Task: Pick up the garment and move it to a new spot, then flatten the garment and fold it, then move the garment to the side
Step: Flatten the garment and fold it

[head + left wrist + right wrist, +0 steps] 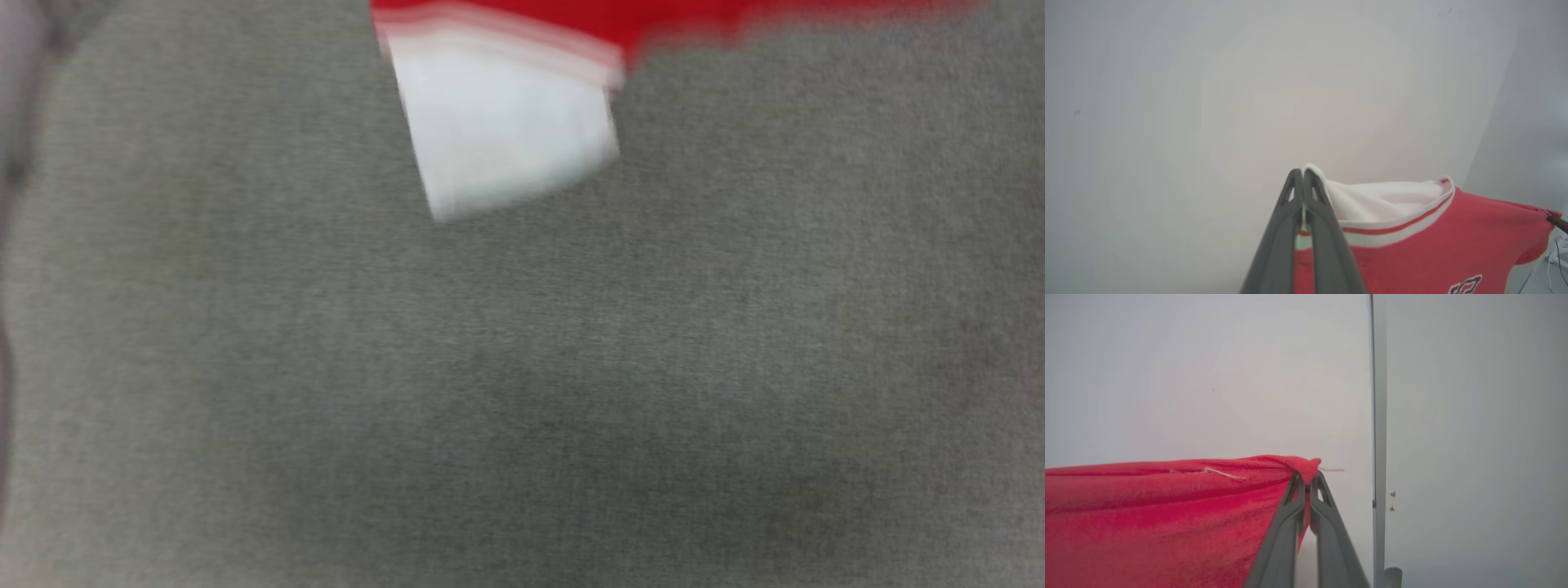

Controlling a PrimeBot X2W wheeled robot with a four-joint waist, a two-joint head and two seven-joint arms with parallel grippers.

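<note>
My left gripper [1303, 173] clamps the garment [1412, 245] at its striped white edge, right gripper [1306, 477] clamps a red corner; I see a pale post [1378, 416] just beside that corner, grey surface [522, 367] beneath.

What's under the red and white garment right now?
A grey, felt-like surface spreads beneath the garment in the blurred head view. Whatever sits directly under its white panel and red body is covered, so I cannot tell.
</note>
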